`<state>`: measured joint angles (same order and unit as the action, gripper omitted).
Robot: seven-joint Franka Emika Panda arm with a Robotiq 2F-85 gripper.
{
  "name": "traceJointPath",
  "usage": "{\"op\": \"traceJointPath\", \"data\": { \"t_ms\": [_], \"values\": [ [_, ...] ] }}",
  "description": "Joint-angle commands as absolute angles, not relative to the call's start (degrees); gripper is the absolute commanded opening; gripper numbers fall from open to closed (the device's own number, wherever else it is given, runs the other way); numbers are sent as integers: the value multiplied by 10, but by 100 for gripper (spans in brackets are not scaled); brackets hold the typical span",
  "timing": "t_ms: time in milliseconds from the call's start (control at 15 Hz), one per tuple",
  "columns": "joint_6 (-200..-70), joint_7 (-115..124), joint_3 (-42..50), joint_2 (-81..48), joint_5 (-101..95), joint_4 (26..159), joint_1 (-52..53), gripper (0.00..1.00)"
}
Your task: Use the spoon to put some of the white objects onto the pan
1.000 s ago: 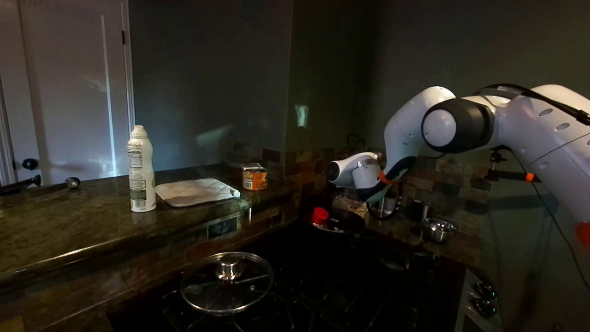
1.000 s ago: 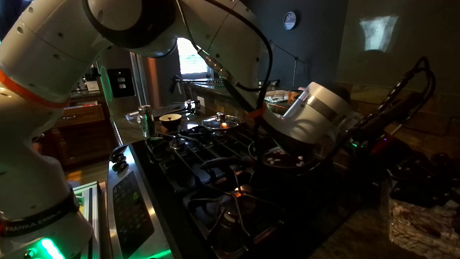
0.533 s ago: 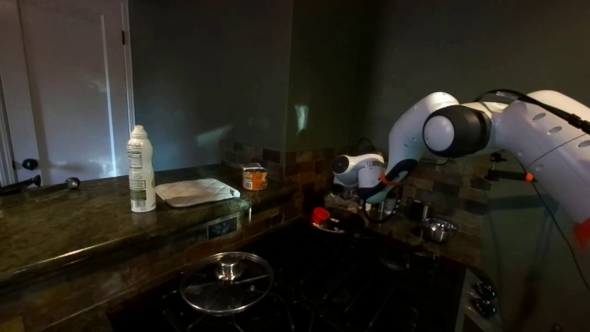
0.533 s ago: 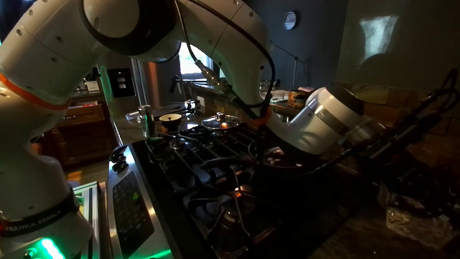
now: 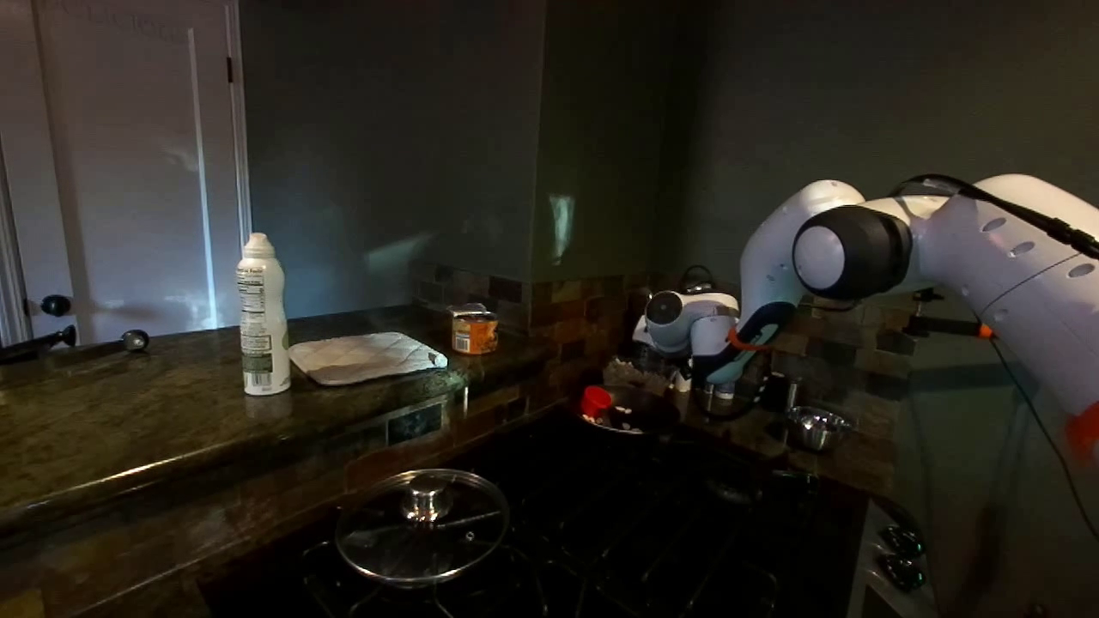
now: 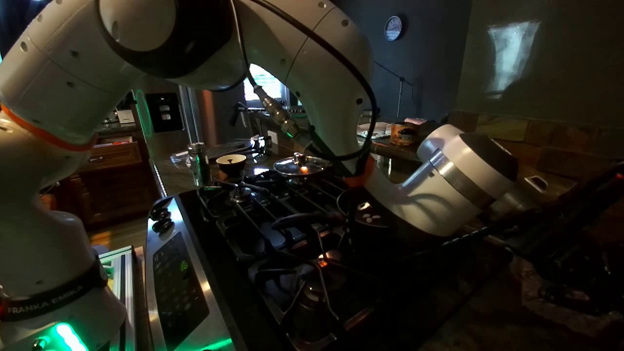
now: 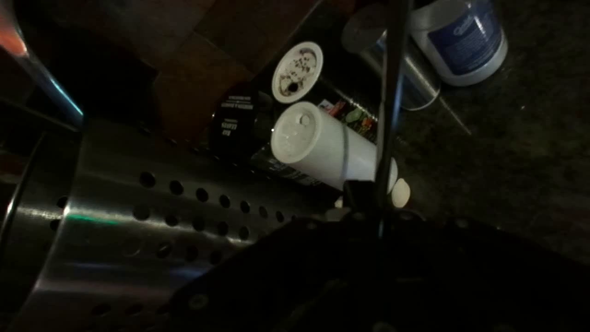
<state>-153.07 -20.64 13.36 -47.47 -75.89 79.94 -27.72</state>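
Comes to one white bottle (image 5: 264, 335), one orange can (image 5: 474, 333), one quilted pad (image 5: 369, 357), one glass lid (image 5: 378, 536), one red cup (image 5: 596, 401), one dark pan (image 5: 652, 412) and several partly hidden white pieces (image 6: 376, 217). Adds two bowls (image 5: 818, 432), two white-topped shakers (image 7: 334, 150), two stove knobs (image 6: 164, 225) and one clock (image 6: 393, 28).

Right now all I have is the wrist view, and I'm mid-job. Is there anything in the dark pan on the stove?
Observer: Yes, several small white pieces lie in the dark pan.
Operator: Anything in there besides those?
Observer: In an exterior view a red cup-like thing shows at the pan's edge, apparently inside the rim.
Operator: And is the pan covered?
Observer: No, the glass lid sits apart from it, as both exterior views show.
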Motion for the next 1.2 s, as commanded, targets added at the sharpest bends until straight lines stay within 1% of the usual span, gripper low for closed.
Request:
{"op": "traceJointPath", "data": {
  "t_ms": [0, 333, 1133],
  "values": [
    [-1580, -152, 153, -469, -788, 808, -278, 1],
    [-1615, -70, 181, -459, -849, 815, -263, 1],
    [-1604, -19, 209, -414, -948, 896, -250, 1]
  ]
}}
